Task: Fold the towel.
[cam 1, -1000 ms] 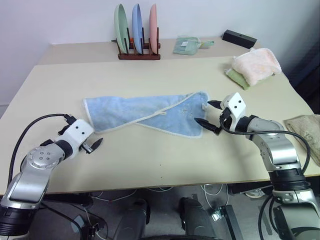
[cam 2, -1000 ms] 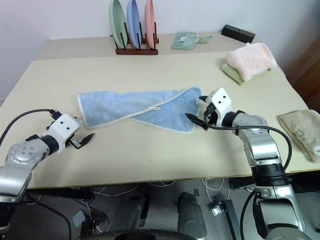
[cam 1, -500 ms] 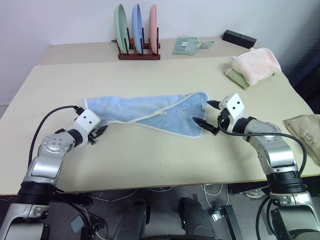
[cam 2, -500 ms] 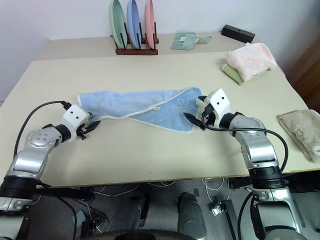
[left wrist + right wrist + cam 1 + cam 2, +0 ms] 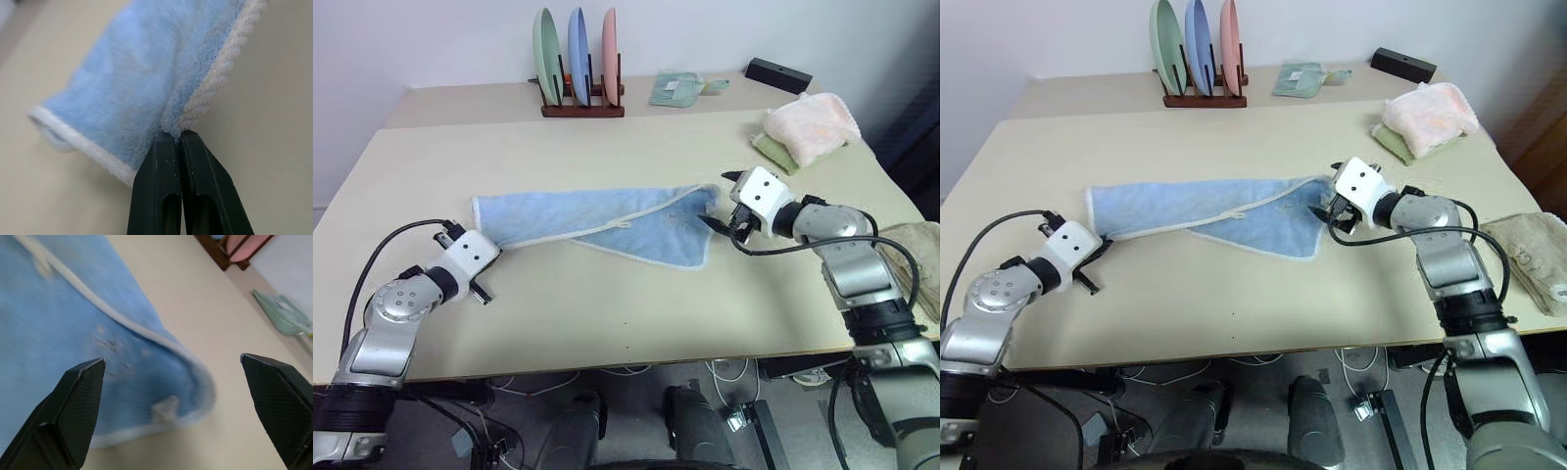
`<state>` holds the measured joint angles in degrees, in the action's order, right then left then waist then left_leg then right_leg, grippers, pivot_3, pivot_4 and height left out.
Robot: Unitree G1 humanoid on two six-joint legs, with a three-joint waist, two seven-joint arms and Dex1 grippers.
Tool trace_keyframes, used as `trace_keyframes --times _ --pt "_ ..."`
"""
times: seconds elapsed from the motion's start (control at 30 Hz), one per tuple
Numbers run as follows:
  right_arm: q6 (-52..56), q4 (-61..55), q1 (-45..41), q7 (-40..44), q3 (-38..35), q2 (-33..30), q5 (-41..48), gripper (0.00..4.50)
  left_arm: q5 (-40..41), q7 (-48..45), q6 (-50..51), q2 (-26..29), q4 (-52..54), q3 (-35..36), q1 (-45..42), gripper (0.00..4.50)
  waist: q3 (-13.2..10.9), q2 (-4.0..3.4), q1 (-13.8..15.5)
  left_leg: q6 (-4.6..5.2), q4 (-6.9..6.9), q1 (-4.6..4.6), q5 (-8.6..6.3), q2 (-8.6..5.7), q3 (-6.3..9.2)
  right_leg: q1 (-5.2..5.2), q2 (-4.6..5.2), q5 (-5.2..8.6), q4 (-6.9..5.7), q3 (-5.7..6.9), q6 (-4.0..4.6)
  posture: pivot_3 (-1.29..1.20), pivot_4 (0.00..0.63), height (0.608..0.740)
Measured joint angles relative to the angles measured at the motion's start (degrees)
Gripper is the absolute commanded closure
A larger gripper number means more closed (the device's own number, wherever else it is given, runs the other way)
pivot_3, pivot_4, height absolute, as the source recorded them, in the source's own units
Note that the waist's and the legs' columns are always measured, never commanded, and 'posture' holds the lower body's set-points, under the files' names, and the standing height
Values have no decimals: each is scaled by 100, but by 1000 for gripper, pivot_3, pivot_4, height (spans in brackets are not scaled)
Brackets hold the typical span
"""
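Observation:
The light blue towel [image 5: 597,220] lies half folded and stretched across the middle of the table, with a whitish stitched edge. My left gripper [image 5: 178,139] is shut on the towel's near left corner [image 5: 499,242], pinching the edging between its black fingers. My right gripper [image 5: 718,202] hovers at the towel's right end, its fingers spread wide. In the right wrist view the rounded towel corner [image 5: 195,396] lies between the open fingers [image 5: 80,396] without touching them.
A wooden rack with three upright plates [image 5: 578,59] stands at the back. A small green dustpan [image 5: 677,88] and a black box [image 5: 780,75] lie behind. A pink fluffy towel [image 5: 813,122] sits at the right, and a beige cloth [image 5: 911,245] at the right edge.
My left gripper reached the towel's left corner and shut on it. My right gripper rolled and moved forward to the right corner, still open.

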<state>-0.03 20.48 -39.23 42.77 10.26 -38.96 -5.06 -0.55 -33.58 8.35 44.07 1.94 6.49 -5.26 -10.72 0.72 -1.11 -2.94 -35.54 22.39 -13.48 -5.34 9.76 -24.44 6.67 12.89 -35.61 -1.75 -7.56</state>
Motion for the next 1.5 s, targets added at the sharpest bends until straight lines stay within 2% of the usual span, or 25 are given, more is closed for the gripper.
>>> trace_keyframes --times 0.3,0.4,0.63,0.87,0.97,1.07,1.23,1.3,1.4,1.47,1.5 --pt "-1890 3042 -1579 -484 647 497 -1077 0 -2 23 132 6 219 158 246 4464 -1 -1 -45 -3 12 -1 2 -3 0 -5 -2 -2 1 0 4 0 150 736" --pt "-2254 3794 -1983 -631 800 761 -1324 808 -2 51 138 -12 289 175 334 4500 -1 -1 -114 -6 18 -2 3 -3 3 -7 -3 -4 -1 0 7 0 150 736" --pt "-2774 4422 -2135 -789 905 878 -1611 4471 1 127 141 -26 370 235 551 4500 -1 -1 -148 -7 27 -2 4 -4 4 -15 -3 -5 -10 0 8 0 150 736" --pt "-3005 4447 -2160 -852 893 757 -1656 4471 277 140 338 -202 362 450 399 4500 -1 -2 -146 -10 25 -6 6 -4 3 -19 -3 -4 -27 -1 9 0 150 736" --pt "-3032 4447 -2372 -1016 877 602 -1684 4471 460 139 497 -216 173 517 -71 4500 -3 -3 -135 -16 23 -5 9 -8 5 -21 -2 -5 -35 -1 9 0 150 736" --pt "-3033 4459 -2879 -1280 841 486 -1744 4471 616 161 589 -249 -239 567 -1082 4500 -3 -3 -143 -20 22 -6 12 -10 5 -24 -2 -5 -43 0 9 0 150 736" --pt "-2849 4701 -4332 -2321 829 350 -2074 4471 434 709 -46 -126 -2348 560 -4153 4500 -14 9 -153 -64 30 14 38 -13 3 -56 -2 -12 -44 5 19 0 150 736" --pt "-2824 4711 -4747 -2569 730 255 -2085 4471 419 851 -390 -40 -2931 572 -5026 4500 -14 10 -176 -65 42 12 33 -11 -19 -67 6 -11 -44 9 17 0 150 736" --pt "-2927 4682 -4975 -2526 580 125 -2010 4471 421 727 -822 270 -3415 587 -5523 4500 -10 8 -304 -47 45 5 14 -10 -49 -70 16 -8 -45 15 13 0 150 736" --pt "-3006 4670 -4904 -2320 523 102 -1927 4471 432 501 -930 346 -3485 570 -5387 4500 -10 6 -352 -40 41 3 10 -6 -71 -75 19 -8 -48 15 12 0 150 736" --pt "-3089 4555 -4765 -2034 488 99 -1821 4471 490 246 -925 440 -3308 563 -5038 4500 -10 6 -395 -40 40 2 9 -2 -72 -76 18 -9 -50 14 12 0 150 736"
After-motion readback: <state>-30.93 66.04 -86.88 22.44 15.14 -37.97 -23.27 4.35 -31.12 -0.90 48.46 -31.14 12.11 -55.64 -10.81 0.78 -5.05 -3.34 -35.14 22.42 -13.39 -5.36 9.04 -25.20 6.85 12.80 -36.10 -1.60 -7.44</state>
